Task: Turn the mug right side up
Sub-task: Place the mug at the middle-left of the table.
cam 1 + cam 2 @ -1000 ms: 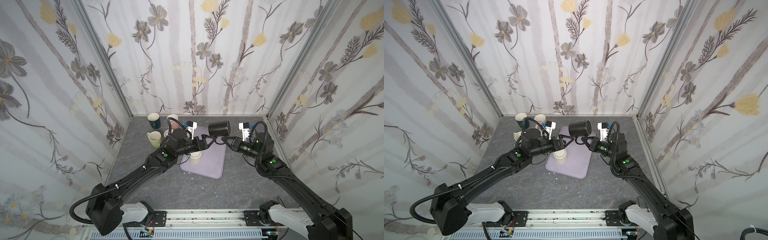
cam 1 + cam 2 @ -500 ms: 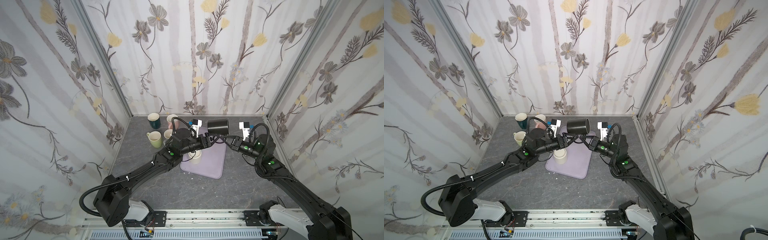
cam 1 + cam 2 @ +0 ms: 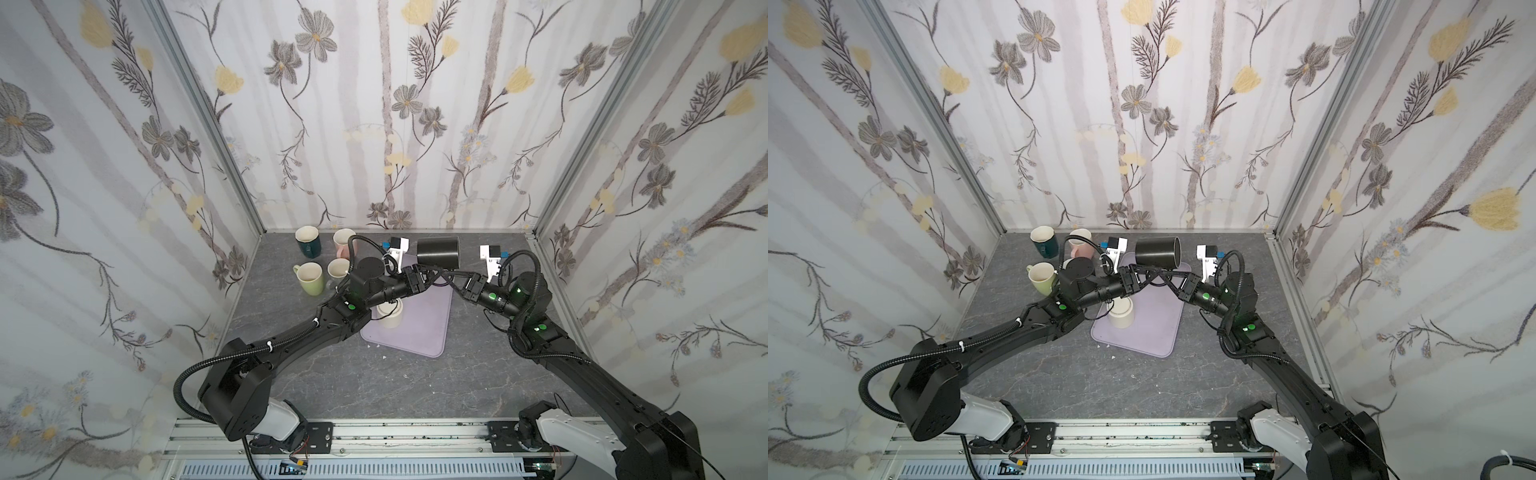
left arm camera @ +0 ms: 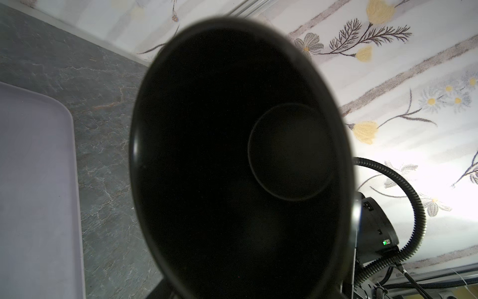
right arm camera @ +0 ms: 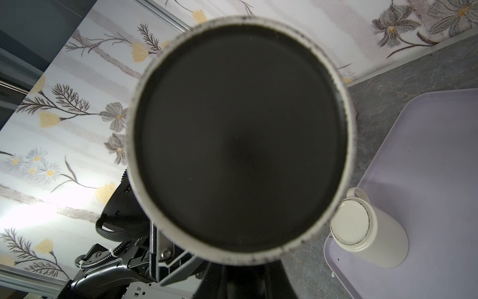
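Two grippers meet beneath one black mug (image 3: 438, 252), which hangs in the air above the far part of the lavender tray (image 3: 415, 332), well clear of the worktop (image 3: 374, 386). The mug lies on its side with its long axis level, running left to right. The left wrist view looks straight into its dark mouth and the right wrist view faces its flat base with the pale unglazed ring. So the mouth points left, toward the left arm, and the base points right, toward the right arm.

The right gripper (image 3: 449, 276) comes in from the right and sits just under the mug. It is clenched, and since nothing else carries the mug, it most likely grips the mug from below, perhaps by the handle, which is mostly hidden. The left gripper (image 3: 428, 273) reaches in from the left with its tips just under the mouth end. The mug hides its jaws, so I cannot tell whether it has taken hold or stands released.

Both arms are about equally near, so the move depends on the mug's axis rather than on reach. The mouth end needs to swing up a quarter turn so that the base faces down. An upturned cream mug (image 3: 390, 318) stands on the tray just near of that spot, so the set-down has to stay clear of it.
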`<state>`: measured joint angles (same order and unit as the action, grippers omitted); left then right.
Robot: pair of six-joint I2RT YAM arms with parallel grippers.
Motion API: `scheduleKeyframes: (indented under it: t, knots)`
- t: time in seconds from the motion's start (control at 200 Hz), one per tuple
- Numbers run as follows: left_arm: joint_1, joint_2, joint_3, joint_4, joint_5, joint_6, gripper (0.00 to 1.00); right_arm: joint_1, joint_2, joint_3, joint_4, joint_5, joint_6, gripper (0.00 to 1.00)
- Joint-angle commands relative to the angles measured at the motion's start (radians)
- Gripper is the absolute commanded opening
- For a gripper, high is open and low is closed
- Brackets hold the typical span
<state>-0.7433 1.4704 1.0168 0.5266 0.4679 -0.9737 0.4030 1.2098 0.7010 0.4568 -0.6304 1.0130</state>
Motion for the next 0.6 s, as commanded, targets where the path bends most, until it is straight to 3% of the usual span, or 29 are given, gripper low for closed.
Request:
scheduleKeyframes:
  t: [0.0,0.41,0.595]
  knots:
    - [-0.004,0.010,0.022,0.087,0.014,-0.014,0.49,0.002,-0.005,-0.014,0.125,-0.031,0.016,0.00]
    - [-0.011,0.008,0.028,0.065,0.012,-0.008,0.27,0.002,-0.002,-0.035,0.096,-0.018,-0.002,0.00]
    - [-0.017,0.003,0.044,-0.008,-0.005,0.016,0.09,0.001,-0.017,-0.027,0.072,-0.020,-0.013,0.00]
